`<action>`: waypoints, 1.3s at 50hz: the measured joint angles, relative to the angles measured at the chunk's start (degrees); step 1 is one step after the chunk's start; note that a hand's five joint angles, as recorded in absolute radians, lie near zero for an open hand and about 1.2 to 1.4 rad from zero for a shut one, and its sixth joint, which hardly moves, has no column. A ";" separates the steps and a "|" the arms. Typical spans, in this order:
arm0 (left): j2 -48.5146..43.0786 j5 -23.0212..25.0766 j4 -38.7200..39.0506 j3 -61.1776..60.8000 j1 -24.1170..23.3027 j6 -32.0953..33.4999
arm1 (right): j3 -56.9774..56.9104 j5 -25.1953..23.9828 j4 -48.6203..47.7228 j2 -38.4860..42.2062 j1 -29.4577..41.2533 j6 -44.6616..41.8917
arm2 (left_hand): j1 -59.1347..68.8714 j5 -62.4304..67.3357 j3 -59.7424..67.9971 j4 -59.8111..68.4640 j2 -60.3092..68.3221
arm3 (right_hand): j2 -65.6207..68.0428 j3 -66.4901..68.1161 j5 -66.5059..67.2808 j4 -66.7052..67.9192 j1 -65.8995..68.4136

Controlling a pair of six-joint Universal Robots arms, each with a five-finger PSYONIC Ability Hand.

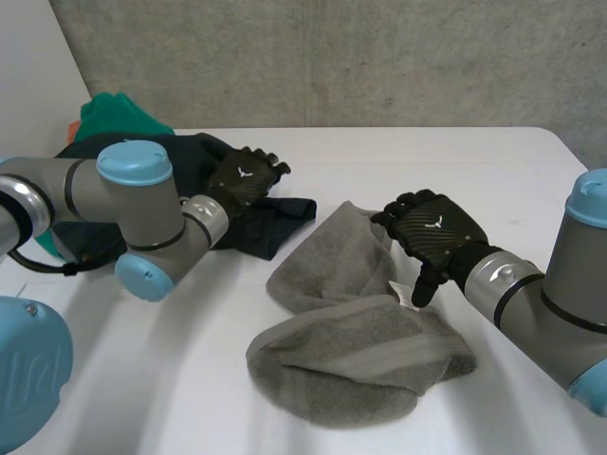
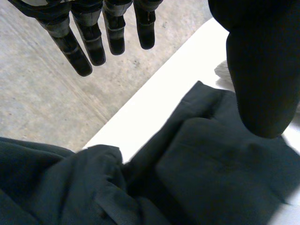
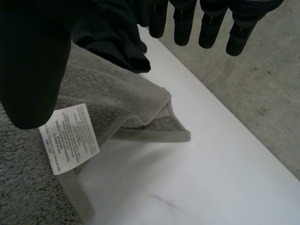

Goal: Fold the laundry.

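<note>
Found grey towel (image 1: 351,360) crumpled, right hand (image 1: 432,232) open, empty, over its label (image 3: 70,136). Found left hand (image 1: 242,180) open above dark garment (image 1: 275,220) beside the towel. Judged hemmed-corner pinch best, not label.

Both arms reach inward; the left hand (image 1: 245,178) and right hand (image 1: 434,227) hover, fingers (image 3: 183,23) straight and loose.

Lab, bare concrete wall (image 1: 379,57), white table (image 1: 493,171)

white table (image 1: 455,161) | grey concrete wall (image 1: 379,57) behind it
</note>
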 measured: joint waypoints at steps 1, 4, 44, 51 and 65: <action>-0.62 0.27 0.07 1.10 0.19 0.03 | 0.08 0.00 -0.05 0.04 0.07 0.04 | 0.00 0.00 0.00 0.00 0.00 | 0.00 0.00 0.00 0.00 0.00; -2.34 0.88 0.06 3.70 0.68 0.18 | 0.18 0.00 -0.18 0.07 0.05 0.09 | 0.00 -0.01 0.00 0.00 0.00 | 0.00 0.00 0.00 0.00 0.00; -7.93 -12.20 2.75 12.05 19.84 26.25 | 0.63 0.09 -0.38 2.41 -0.62 0.06 | 51.61 52.07 52.93 54.52 54.13 | 0.00 0.00 0.00 0.00 0.00; -5.45 -12.11 3.87 7.73 22.58 31.82 | 0.71 0.09 -0.38 2.03 -0.55 0.08 | 51.61 52.07 52.93 54.52 54.13 | -0.01 0.00 -0.04 -0.01 0.00; 14.50 -2.43 4.58 -15.55 17.79 15.36 | 0.28 0.24 1.86 -2.76 -1.12 0.55 | 0.78 -0.03 1.93 0.46 1.70 | -0.15 -0.21 -0.04 -0.12 0.00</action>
